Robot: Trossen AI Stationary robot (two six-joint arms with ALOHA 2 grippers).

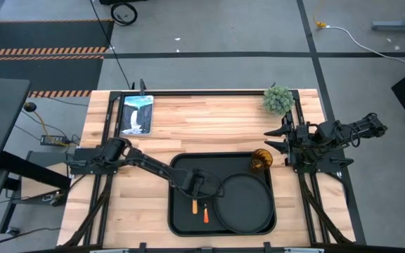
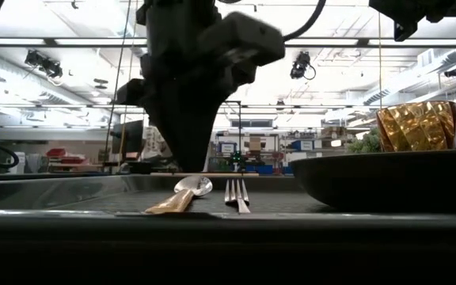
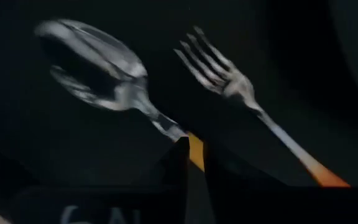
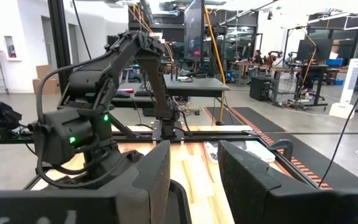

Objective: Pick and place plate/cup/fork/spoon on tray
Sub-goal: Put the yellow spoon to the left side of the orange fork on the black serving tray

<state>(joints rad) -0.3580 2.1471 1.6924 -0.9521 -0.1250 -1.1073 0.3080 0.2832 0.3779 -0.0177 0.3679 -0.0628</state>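
My left claw is empty just above the spoon's orange handle, low over the tray, fork just beside at 3 o'clock, so I'd lift straight up.

Small green potted plant on the counter, just beyond the right claw; picture book beyond the left claw, well apart.
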